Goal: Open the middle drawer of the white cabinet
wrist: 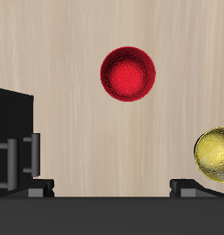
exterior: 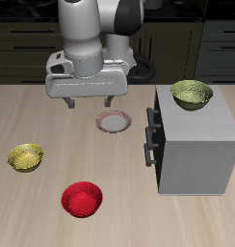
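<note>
The white cabinet [exterior: 198, 145] stands on the table with its drawer fronts turned toward the table's middle. Dark bar handles show on that narrow, obliquely seen face. The middle drawer [exterior: 150, 133] is flush with the fronts above and below it. My gripper [exterior: 91, 101] hangs open and empty above the table, apart from the cabinet's face and a little farther back. In the wrist view the cabinet [wrist: 13, 128] shows as a dark block with bar handles [wrist: 31, 154], and the gripper [wrist: 114, 188] has its fingertips [wrist: 191, 186] spread wide.
An olive bowl [exterior: 192, 94] sits on the cabinet's top. A pale pinkish plate [exterior: 115, 123] lies between gripper and cabinet. A red bowl [exterior: 82, 199] [wrist: 128, 74] and a yellow bowl [exterior: 26, 156] [wrist: 215, 153] lie nearer the front edge.
</note>
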Available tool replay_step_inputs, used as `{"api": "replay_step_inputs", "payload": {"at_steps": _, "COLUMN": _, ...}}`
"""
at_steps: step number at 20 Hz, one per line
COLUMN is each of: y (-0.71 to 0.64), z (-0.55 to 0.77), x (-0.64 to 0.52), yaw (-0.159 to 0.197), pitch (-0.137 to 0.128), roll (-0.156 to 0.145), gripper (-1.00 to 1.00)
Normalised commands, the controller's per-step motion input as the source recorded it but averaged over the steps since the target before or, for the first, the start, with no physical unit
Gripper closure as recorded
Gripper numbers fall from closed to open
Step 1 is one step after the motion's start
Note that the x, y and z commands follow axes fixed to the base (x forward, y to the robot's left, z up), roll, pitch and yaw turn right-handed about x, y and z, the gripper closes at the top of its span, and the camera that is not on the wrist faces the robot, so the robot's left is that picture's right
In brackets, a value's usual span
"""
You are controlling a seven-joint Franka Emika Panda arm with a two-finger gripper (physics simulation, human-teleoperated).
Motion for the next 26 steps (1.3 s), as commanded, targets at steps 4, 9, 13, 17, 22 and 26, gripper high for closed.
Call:
{"api": "replay_step_inputs", "payload": {"at_steps": 4, "y": 0.12, "z": -0.1, "x": -0.1, "yaw": -0.061, "pitch": -0.029, "roll": 0.186, "gripper": -1.0}}
{"api": "replay_step_inputs", "payload": {"at_steps": 9, "y": 0.06, "z": -0.18, "x": -0.08, "yaw": -0.023, "pitch": 0.027, "roll": 0.089, "gripper": -1.0}}
{"api": "replay_step_inputs", "payload": {"at_steps": 13, "y": -0.08, "z": -0.03, "x": -0.13, "yaw": -0.041, "pitch": 0.018, "roll": 0.097, "gripper": -1.0}}
{"api": "replay_step_inputs", "payload": {"at_steps": 17, "y": -0.04, "z": 0.02, "x": -0.06, "yaw": -0.051, "pitch": 0.007, "roll": 0.037, "gripper": -1.0}}
{"api": "replay_step_inputs", "payload": {"at_steps": 22, "y": 0.01, "z": 0.07, "x": -0.16, "yaw": -0.067, "pitch": -0.049, "roll": 0.125, "gripper": -1.0}}
{"api": "replay_step_inputs", "payload": {"at_steps": 26, "y": 0.05, "z": 0.01, "x": -0.09, "yaw": -0.036, "pitch": -0.021, "roll": 0.057, "gripper": -1.0}}
